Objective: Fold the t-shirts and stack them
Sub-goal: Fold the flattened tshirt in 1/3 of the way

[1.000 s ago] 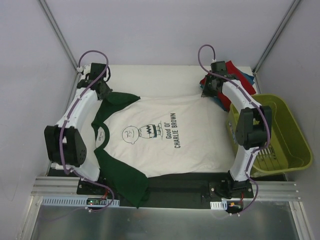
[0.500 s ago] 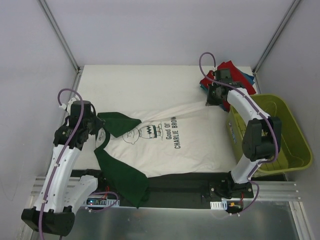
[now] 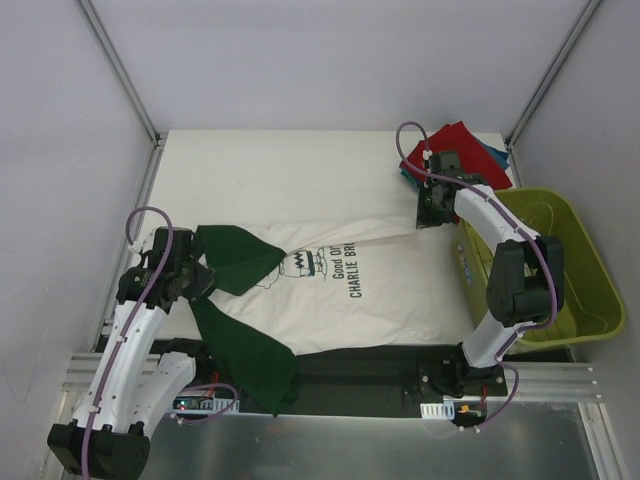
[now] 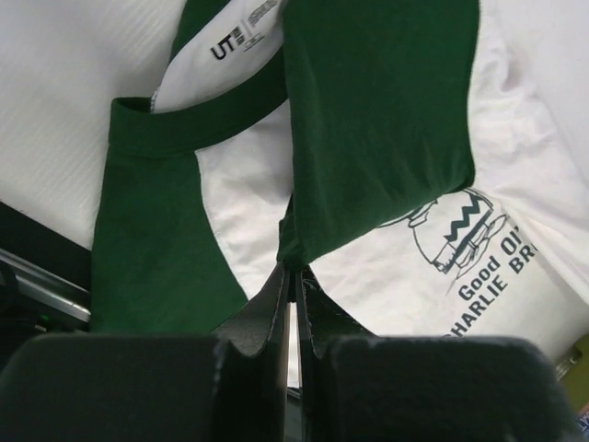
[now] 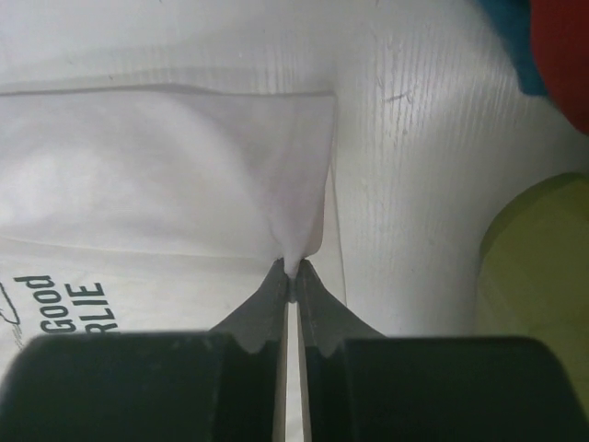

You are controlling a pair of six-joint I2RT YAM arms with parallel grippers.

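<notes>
The left gripper [image 3: 197, 279], at the lower left of the overhead frame, has its jaws clamped together on the edge of a dark green sleeve [image 3: 236, 258]; the left wrist view shows the tips meeting on that sleeve's lower corner. The sleeve lies folded across the chest of the cream-white cloth t-shirt [image 3: 400, 295], covering part of the printed cartoon figure beside the black lettering; the other green sleeve [image 3: 245, 350] drapes over the table's edge at the bottom of the frame. The right gripper [image 3: 428, 214], at the upper right, is pinched shut on a corner of the same t-shirt's pale hem; the right wrist view shows the cloth drawn into a small peak between the tips. The t-shirt lies spread over the middle of the white table [image 3: 280, 170]; just above the right gripper a folded red shirt [image 3: 462, 148] rests on a teal-blue shirt [image 3: 498, 157]; an olive-green plastic basket [image 3: 592, 290] stands at the right edge.
</notes>
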